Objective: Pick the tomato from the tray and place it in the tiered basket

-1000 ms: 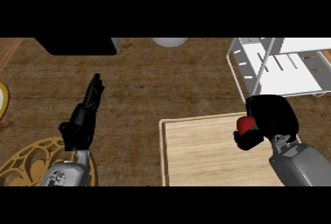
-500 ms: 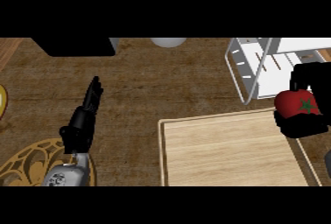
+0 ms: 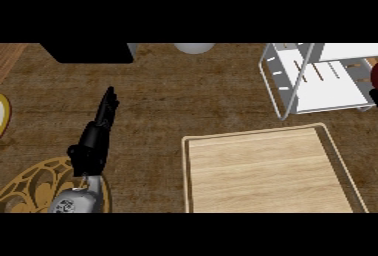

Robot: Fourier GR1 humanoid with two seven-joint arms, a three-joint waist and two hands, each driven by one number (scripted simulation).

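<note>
The wooden tray (image 3: 221, 175) lies at the lower right with nothing on it. Behind it stands the white tiered basket (image 3: 284, 95). At the picture's right edge, beside the basket, only a dark red sliver of the tomato (image 3: 375, 75) shows. A black bit of my right hand (image 3: 373, 98) sits just under the tomato and still holds it; the rest of both is cut off by the edge. My left hand (image 3: 94, 140) rests open at the left, fingers straight and pointing away over the counter.
A black block (image 3: 88, 52) and a white round thing (image 3: 193, 48) sit at the far edge. A yellow plate rim (image 3: 3, 112) shows at the left edge. A gold patterned plate (image 3: 29, 187) lies under my left forearm.
My right hand has carried the tomato up off the tray and to the right, beside the basket, until nearly out of view. The left hand has not moved.
</note>
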